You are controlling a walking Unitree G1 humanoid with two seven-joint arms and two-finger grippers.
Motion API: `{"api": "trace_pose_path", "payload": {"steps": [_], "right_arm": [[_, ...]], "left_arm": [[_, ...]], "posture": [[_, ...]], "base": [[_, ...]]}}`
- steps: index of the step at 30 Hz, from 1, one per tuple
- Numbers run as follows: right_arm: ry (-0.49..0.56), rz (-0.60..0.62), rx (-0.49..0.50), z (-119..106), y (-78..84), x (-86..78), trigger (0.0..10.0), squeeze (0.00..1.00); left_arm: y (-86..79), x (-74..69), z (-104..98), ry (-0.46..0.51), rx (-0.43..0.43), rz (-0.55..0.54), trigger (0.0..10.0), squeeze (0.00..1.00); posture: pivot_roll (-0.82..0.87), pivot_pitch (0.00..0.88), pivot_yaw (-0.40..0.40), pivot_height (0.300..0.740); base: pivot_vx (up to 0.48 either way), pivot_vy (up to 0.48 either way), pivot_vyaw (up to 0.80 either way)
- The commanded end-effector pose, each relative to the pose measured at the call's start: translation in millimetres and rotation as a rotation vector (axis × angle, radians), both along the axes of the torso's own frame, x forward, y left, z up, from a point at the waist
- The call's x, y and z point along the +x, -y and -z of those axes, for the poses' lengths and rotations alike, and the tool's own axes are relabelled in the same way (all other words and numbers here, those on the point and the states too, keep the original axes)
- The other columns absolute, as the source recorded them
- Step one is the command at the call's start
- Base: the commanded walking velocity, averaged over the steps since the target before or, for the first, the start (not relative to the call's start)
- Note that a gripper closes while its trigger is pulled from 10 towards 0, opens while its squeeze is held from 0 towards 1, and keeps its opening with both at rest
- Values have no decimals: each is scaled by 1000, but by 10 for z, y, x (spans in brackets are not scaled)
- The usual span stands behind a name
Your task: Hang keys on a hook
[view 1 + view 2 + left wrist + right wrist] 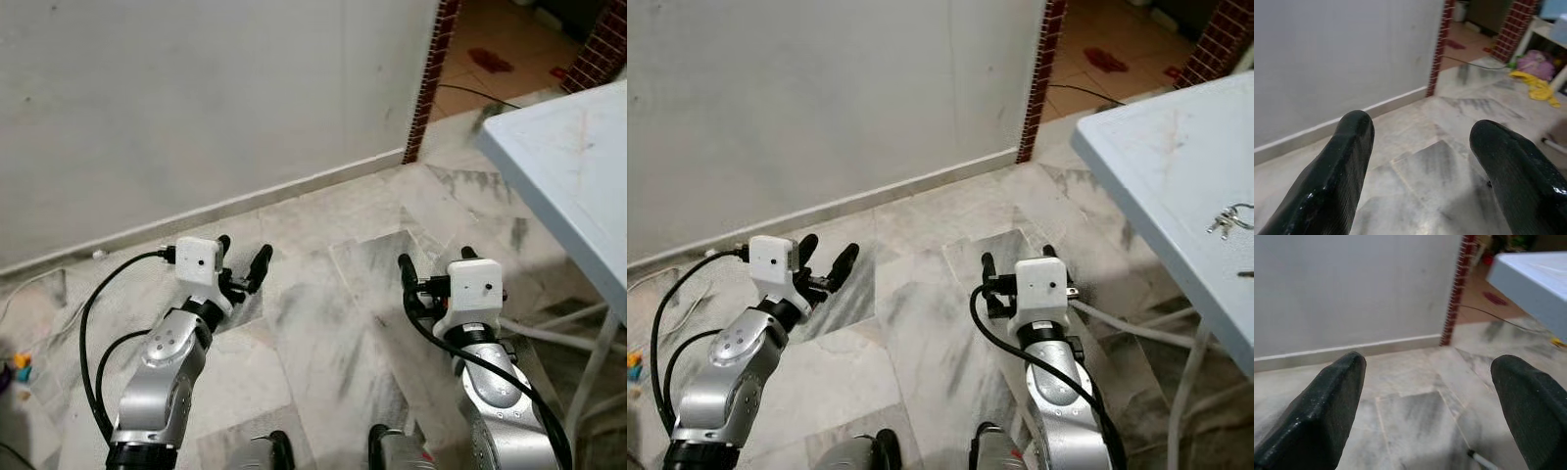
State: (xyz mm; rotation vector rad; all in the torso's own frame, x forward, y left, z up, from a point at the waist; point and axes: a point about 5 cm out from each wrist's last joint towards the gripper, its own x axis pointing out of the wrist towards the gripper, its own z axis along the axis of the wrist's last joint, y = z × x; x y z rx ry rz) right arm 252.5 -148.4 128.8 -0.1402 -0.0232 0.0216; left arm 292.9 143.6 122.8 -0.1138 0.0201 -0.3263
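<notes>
Over the marble floor (323, 323), both arms are held forward and low, and neither carries anything, so the job looks to be at its very start: the keys are not yet picked up. From the left: a cable (90, 323) loops along the left arm, and the left hand (242, 262) points toward the blank wall (196, 98), its fingers (1347, 161) spread apart with only floor between them. To its right, the right hand (1017, 266) hovers above the tiles, fingers (1332, 401) likewise wide apart and empty. Farther right stands the pale desk (1156, 166), and the keys (1227, 219) lie on its top near the far right, well apart from either hand. I'd say the next move calls for turning toward the desk and reaching up and over its edge with the right hand. I can make out no hook on the wall ahead. Beyond the brick doorpost (431, 78), another cord crosses the floor.
</notes>
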Motion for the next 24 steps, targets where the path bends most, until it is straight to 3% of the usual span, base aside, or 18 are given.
{"api": "trace_pose_path", "payload": {"steps": [1,24], "right_arm": [[-1,13,6,17,9,-7,10000,0],[150,13,-123,-229,-54,20,10000,0]], "left_arm": [[-65,-3,57,-22,7,-21,10000,0],[-76,134,-54,14,-21,-1,10000,0]], "posture": [[-97,192,100,740],[-111,187,116,740]], "base": [[0,0,-800],[0,0,-798]]}}
